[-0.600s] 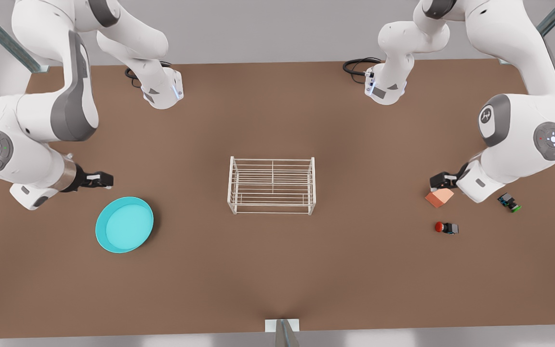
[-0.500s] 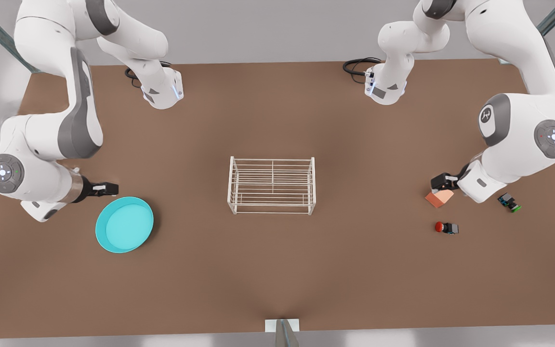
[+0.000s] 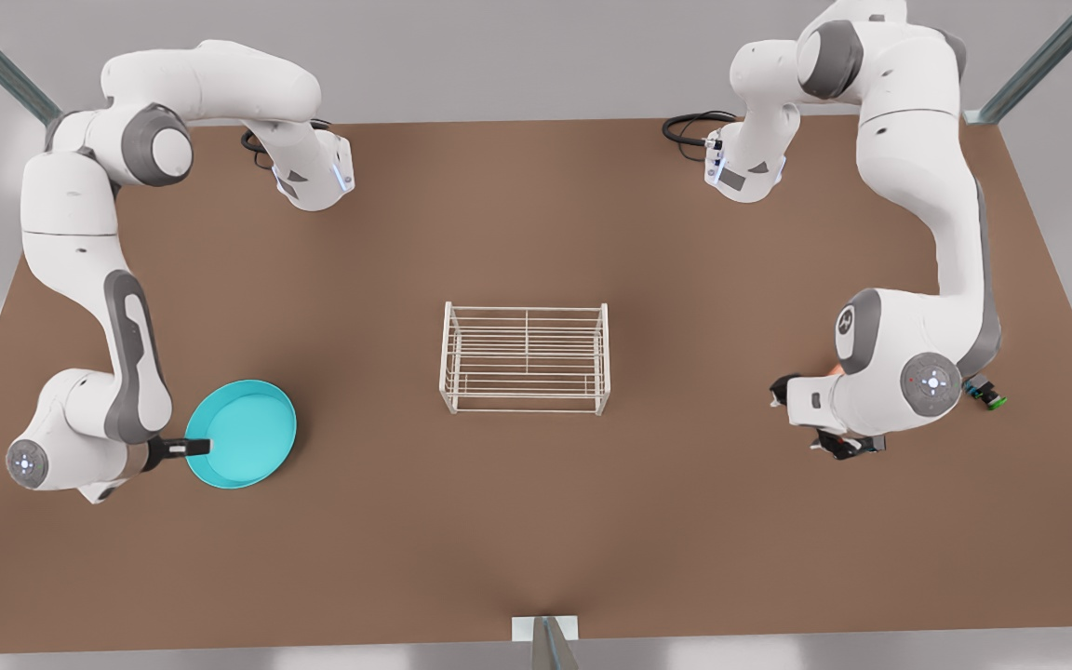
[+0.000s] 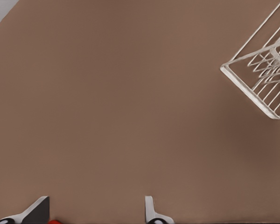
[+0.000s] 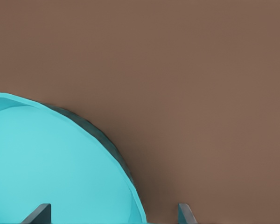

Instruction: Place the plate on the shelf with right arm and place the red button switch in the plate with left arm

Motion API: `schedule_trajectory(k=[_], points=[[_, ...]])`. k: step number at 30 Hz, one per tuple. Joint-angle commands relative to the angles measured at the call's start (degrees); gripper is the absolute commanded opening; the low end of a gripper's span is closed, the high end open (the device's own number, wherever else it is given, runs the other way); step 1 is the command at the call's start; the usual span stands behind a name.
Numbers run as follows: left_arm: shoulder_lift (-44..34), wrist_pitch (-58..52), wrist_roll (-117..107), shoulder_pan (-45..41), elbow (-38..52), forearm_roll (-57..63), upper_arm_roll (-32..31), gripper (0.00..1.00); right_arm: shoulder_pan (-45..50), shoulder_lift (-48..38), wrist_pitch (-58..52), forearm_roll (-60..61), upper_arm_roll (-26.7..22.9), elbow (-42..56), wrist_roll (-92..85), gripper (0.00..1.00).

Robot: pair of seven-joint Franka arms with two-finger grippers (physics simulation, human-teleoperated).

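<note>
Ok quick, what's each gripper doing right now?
Left gripper: open, straddling the red switch.
Right gripper: open, astride the plate rim.

Smooth plate [image 3: 247,430], perhaps plastic, matt table [image 3: 536,521]

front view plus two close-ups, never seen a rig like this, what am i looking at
Two robot arms stand at a brown table, seen from above in the front view. The close-ups come from cameras on their wrists. The right arm, at the front view's left, has open jaws astride the rim of a turquoise plate. The left arm, opposite, has open jaws over a small red button switch. A white wire shelf stands mid-table. Nothing is gripped yet.
</note>
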Motion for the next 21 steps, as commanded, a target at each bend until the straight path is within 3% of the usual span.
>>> schedule_trajectory(k=[1, 2, 3, 5, 6, 9, 21], points=[[0.3, 5.1, 37.1, 1.2, -1.6, -0.2, 0.1, 1.0, -0.4, 1.1, 7.1, -1.3, -0.1, 0.0, -30.2, 1.0], [0.4, 5.2, 42.8, 3.0, -2.0, 0.3, 0.1, 1.0, -0.3, 1.3, 7.0, -1.2, -0.1, 0.0, -30.3, 1.0], [1.1, 7.9, 43.9, 4.0, -3.0, 0.3, 0.0, 1.0, -0.3, 1.3, 6.9, -0.7, -0.1, 0.0, -30.2, 0.91], [1.1, 11.4, 46.2, 4.7, -5.0, 0.5, 0.1, 1.0, -0.3, 1.3, 6.4, -0.7, -0.1, 0.1, -29.5, 0.48], [1.2, 11.6, 46.6, 4.7, -5.0, 0.5, 0.1, 1.0, -0.3, 1.2, 6.4, -0.7, -0.1, 0.1, -29.4, 0.36], [1.2, 11.5, 46.5, 4.9, -4.7, 0.5, 0.1, 1.0, -0.2, 1.3, 6.2, -0.7, -0.1, 0.1, -29.2, 0.15], [1.2, 11.5, 46.0, 4.8, -4.2, 0.5, 0.0, 1.0, -0.3, -0.9, -2.9, 4.9, 0.4, 0.5, -26.2, 0.11]])
